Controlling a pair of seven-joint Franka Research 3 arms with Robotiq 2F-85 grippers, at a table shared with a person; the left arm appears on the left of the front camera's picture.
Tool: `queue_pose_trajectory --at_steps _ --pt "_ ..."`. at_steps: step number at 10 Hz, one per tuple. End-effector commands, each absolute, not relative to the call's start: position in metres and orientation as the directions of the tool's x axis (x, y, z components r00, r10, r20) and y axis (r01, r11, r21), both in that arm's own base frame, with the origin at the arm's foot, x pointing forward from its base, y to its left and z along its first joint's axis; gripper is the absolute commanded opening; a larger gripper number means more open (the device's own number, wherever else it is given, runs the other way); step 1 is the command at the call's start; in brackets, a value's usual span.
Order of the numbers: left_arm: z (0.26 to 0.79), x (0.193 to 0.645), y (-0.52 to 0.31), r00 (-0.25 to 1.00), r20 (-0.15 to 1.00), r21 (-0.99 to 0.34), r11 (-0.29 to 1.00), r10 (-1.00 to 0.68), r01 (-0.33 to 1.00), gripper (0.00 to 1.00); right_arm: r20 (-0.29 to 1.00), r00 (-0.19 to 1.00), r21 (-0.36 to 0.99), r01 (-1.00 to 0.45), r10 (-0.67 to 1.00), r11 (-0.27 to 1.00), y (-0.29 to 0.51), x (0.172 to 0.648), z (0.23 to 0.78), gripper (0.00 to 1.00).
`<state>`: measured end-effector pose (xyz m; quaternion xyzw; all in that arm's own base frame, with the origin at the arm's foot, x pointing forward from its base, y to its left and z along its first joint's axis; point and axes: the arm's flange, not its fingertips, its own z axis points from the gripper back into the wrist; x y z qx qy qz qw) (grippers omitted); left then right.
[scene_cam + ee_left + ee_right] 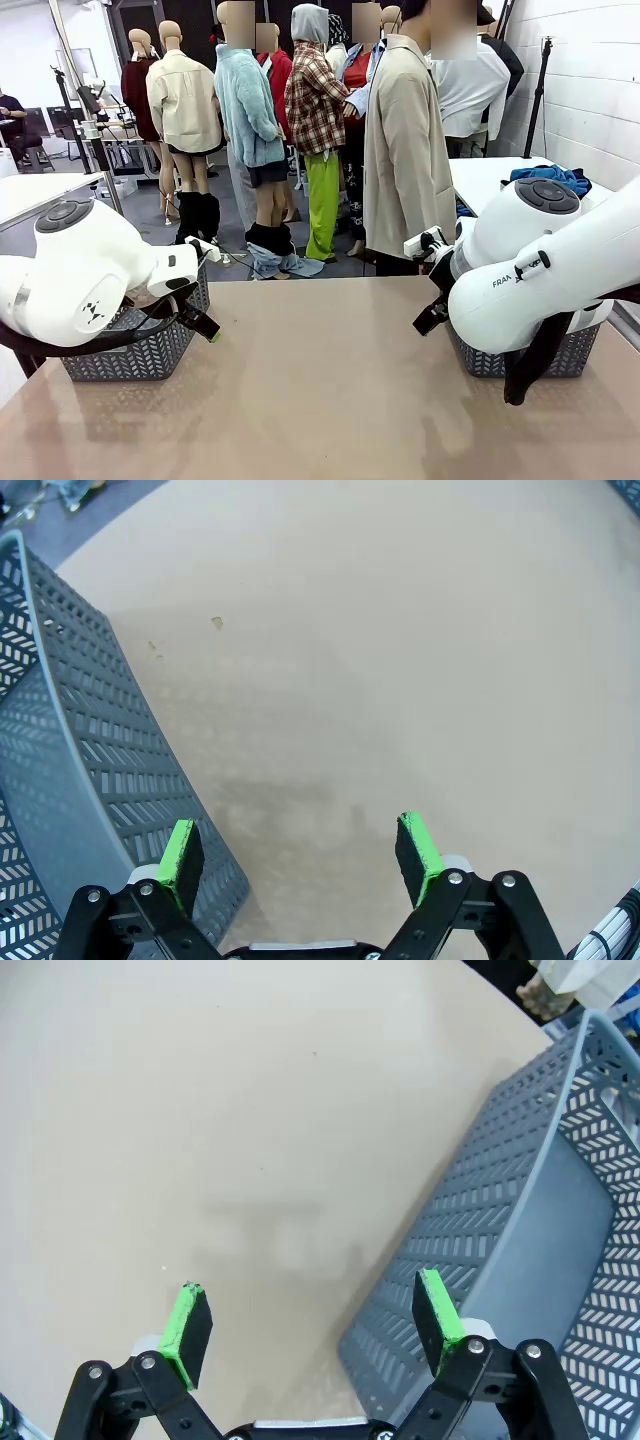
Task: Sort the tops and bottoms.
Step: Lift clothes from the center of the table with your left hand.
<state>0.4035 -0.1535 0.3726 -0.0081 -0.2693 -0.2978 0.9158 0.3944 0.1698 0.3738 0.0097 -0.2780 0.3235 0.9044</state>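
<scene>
A bright blue garment [548,178] lies bunched on a white table at the back right, beyond my work table; other tops and bottoms are on the mannequins behind the table. My left gripper [300,855] hangs open over bare tabletop, its left pad beside the wall of a grey basket [90,760]. My right gripper [315,1330] is open too, with nothing between its pads, its right pad over the edge of the other grey basket [520,1240]. In the front view both arms hover low, the left gripper [200,325] and right gripper [428,318] pointing toward the table's middle.
The tan table [320,400] carries a grey basket at its left edge [130,360] and one at its right edge [570,355]; what shows of their insides is bare. A person in a beige coat [405,150] stands at the far side.
</scene>
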Motion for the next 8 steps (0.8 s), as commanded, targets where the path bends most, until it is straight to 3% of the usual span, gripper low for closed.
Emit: queue_pose_trajectory --at_steps 1,5,8 --pt "0.373 0.404 -0.152 0.679 0.499 0.144 0.824 -0.538 0.547 1.00 0.510 0.637 -0.161 -0.590 0.578 0.792 0.170 0.395 0.374 1.00" --pt "0.373 0.404 -0.153 0.678 0.498 0.146 0.823 -0.541 0.549 1.00 0.509 0.636 -0.162 -0.591 0.580 0.791 0.170 0.394 0.374 1.00" --pt "0.426 0.383 -0.150 0.535 0.646 0.255 0.814 -0.545 0.521 1.00 0.593 0.557 -0.282 -0.533 0.582 0.798 0.166 0.386 0.413 1.00"
